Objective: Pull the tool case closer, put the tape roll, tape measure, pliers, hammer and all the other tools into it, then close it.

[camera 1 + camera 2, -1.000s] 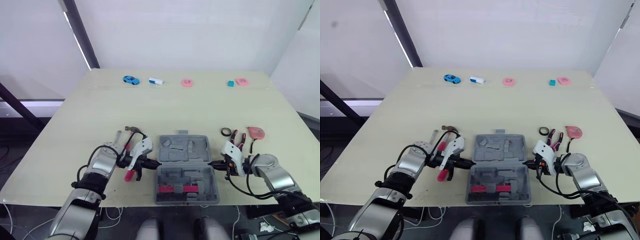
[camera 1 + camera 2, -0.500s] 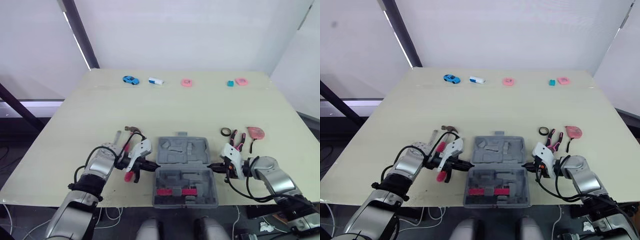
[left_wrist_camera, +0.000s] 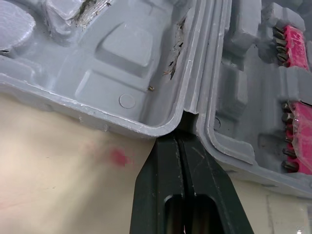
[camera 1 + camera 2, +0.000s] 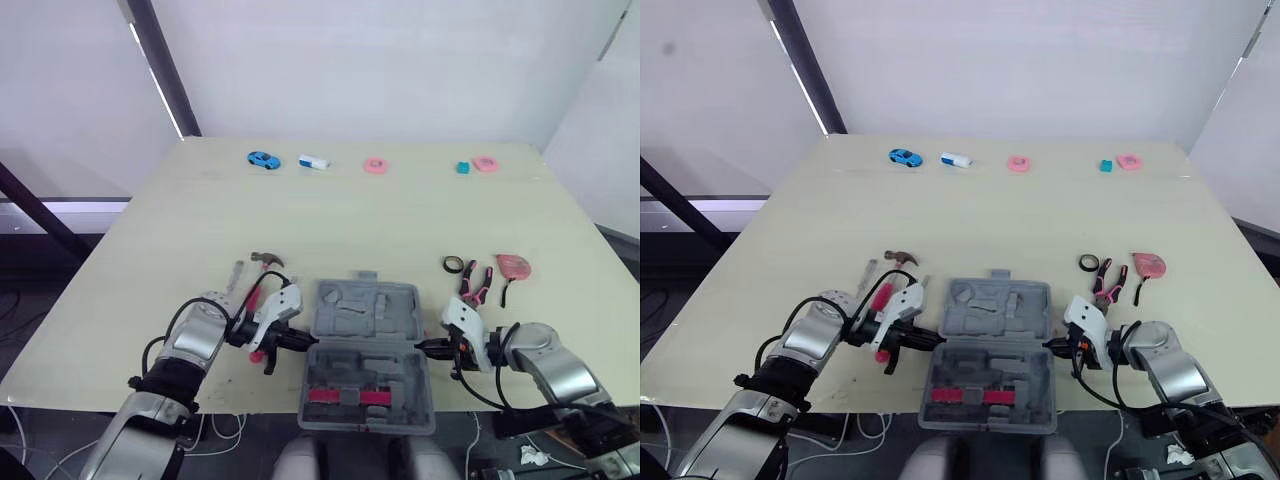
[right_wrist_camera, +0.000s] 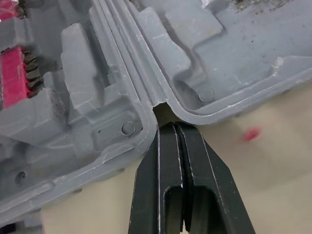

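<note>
**While the tool case (image 4: 365, 345) lies open at the desk's (image 4: 350, 215) near edge**

Fingers pressed together and gripping nothing, the left claw (image 4: 296, 341) and right claw (image 4: 425, 347) poke their tips into its hinge notches from opposite ends. Beyond the left claw lies the hammer (image 4: 262, 275); beyond the right, pliers (image 4: 473, 283), tape roll (image 4: 453, 264) and tape measure (image 4: 513, 265).

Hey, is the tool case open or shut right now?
Open. The tool case lies spread flat, both halves' moulded insides facing up, red bits showing in the near half.

Table (image 4: 350, 220): open tool case (image 4: 366, 312), hammer (image 4: 267, 260), pliers (image 4: 473, 283), tape roll (image 4: 453, 264), tape measure (image 4: 513, 265)
</note>
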